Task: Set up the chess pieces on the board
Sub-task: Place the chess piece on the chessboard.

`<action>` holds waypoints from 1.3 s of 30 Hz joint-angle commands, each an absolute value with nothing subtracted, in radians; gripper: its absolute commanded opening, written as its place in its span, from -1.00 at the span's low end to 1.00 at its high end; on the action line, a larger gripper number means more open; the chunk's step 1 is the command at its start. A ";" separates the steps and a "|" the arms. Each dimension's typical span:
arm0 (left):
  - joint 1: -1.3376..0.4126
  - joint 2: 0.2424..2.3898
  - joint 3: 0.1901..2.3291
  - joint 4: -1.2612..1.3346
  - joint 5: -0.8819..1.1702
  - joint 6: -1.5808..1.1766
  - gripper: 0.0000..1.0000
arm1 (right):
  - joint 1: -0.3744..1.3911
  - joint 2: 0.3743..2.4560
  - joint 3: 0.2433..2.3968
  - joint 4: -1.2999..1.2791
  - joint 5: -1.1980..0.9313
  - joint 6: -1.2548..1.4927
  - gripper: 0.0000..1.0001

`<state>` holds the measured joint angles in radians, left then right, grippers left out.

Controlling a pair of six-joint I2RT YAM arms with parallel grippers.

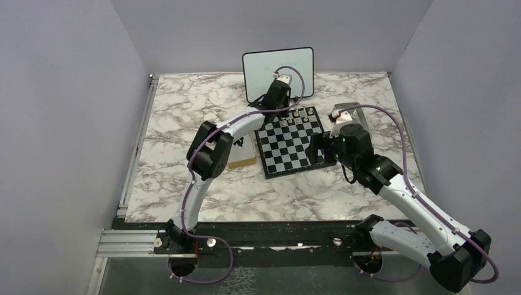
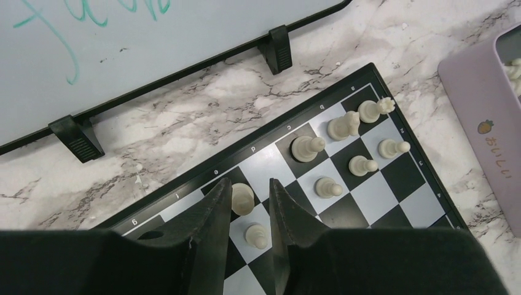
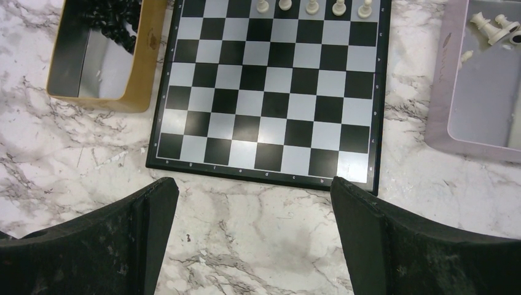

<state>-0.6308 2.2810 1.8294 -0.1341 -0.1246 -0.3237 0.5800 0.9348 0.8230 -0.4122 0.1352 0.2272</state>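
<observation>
Jaws of left gripper (image 2: 249, 189) narrowly parted, straddling one pale silvery-white chess piece (image 2: 243, 199) standing on black-and-grey chequered board (image 3: 270, 104), far row. Right gripper (image 3: 253, 184) gapes, empty. Roughly eight whites placed; rest in lilac tin (image 3: 439, 74), black chessmen (image 3: 110, 18) in yellow tin (image 3: 142, 80).

Glossy board (image 3: 270, 92), smooth marble-look table (image 3: 246, 246).

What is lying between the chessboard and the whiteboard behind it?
Nothing but bare marble tabletop lies between the board and the whiteboard, apart from the whiteboard's own feet. The left wrist view shows this most clearly.
</observation>
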 commanded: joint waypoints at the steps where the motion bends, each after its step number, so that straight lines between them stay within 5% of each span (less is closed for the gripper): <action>1: -0.636 2.295 1.886 -0.160 -0.130 -0.304 -0.39 | 0.584 0.923 0.819 -0.384 0.149 0.219 1.00; 39: -0.638 2.333 1.905 -0.207 -0.168 -0.250 -0.36 | 0.584 0.916 0.826 -0.386 0.137 0.218 1.00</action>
<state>-0.6308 2.3249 1.8721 -0.2100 -0.1501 -0.2626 0.5800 0.9218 0.8230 -0.4122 0.1345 0.2272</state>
